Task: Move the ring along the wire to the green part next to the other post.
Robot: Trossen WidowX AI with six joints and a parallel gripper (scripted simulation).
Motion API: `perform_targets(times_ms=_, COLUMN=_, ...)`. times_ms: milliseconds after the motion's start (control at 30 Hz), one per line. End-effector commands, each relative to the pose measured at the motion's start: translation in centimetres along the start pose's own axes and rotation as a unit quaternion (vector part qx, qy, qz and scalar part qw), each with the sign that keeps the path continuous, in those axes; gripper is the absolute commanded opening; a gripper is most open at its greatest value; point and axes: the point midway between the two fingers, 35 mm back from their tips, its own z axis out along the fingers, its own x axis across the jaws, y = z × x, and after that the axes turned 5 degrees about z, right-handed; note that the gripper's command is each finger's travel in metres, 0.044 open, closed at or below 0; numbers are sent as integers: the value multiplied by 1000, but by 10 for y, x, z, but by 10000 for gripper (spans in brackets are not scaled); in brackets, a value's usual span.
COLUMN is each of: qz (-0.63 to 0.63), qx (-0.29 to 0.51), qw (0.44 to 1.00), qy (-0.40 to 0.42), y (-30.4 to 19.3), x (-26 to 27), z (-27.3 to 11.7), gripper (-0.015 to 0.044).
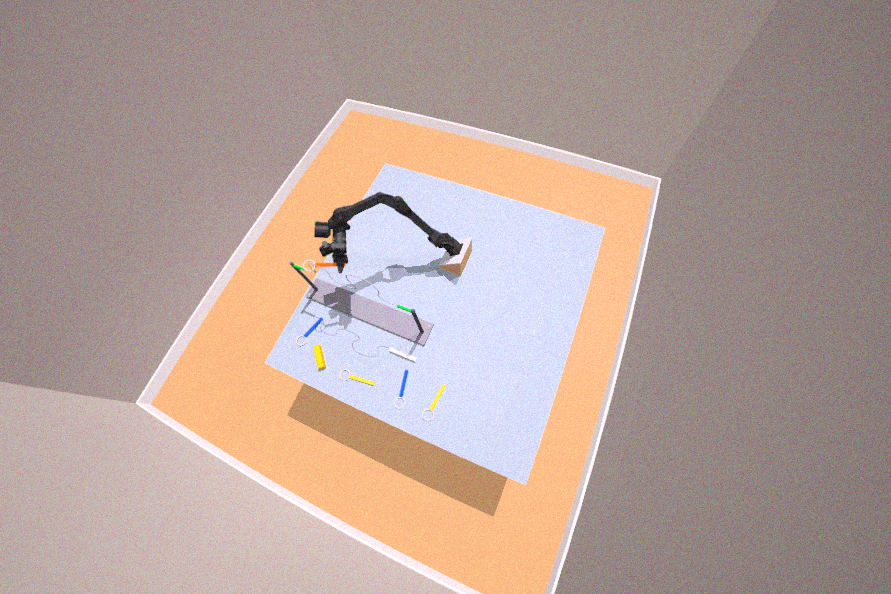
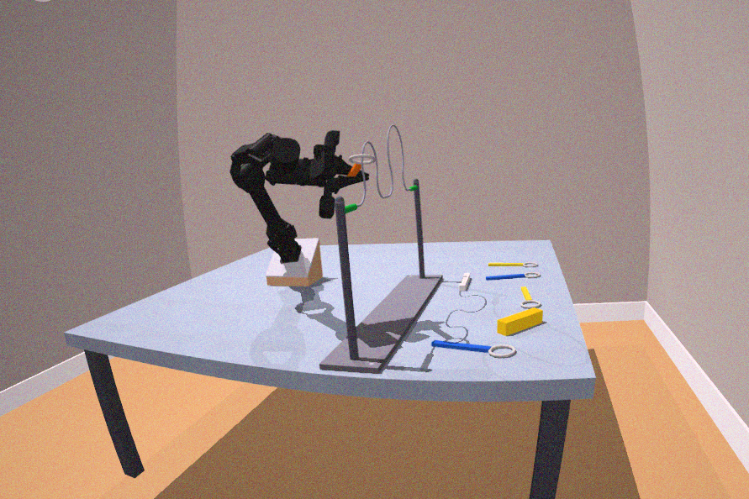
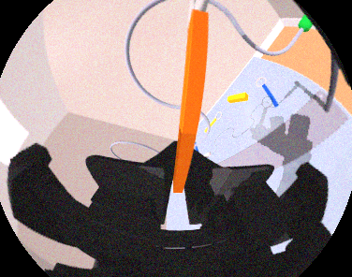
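My gripper [image 1: 341, 267] [image 2: 361, 171] [image 3: 179, 145] is shut on the orange handle [image 1: 327, 264] [image 2: 354, 170] [image 3: 194, 70]. The ring [image 1: 309, 259] [image 2: 353, 160] lies nearly level around the first rising stretch of the grey wire [image 2: 393, 125] [image 3: 127, 51], above the near green part [image 1: 297, 267] [image 2: 350, 207] [image 3: 305, 23]. Only the ring's neck shows at the top of the wrist view, and contact with the wire cannot be told. The other green part [image 1: 405, 308] [image 2: 413, 188] is at the far post [image 1: 416, 321] [image 2: 419, 229]. The lower finger tip looks close to the wire in the exterior view.
The near post [image 1: 304, 277] [image 2: 345, 276] [image 3: 334, 84] stands on the grey base [image 1: 376, 311] [image 2: 398, 306]. Beyond the base lie a yellow block [image 1: 319, 357] [image 2: 519, 322] [image 3: 238, 97], a white bar [image 1: 402, 354] [image 2: 464, 281] and loose blue and yellow ring tools. The wire has two tall humps.
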Motion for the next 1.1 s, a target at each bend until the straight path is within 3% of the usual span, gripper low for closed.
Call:
perform_targets(times_ms=0, qz=-35, qx=-3, qw=999, qy=-18, y=1, x=-3, z=-1, gripper=-150)
perform_targets(times_ms=1067, qz=-321, qx=-27, qw=928, qy=-186, y=18, x=-39, z=-7, gripper=-150)
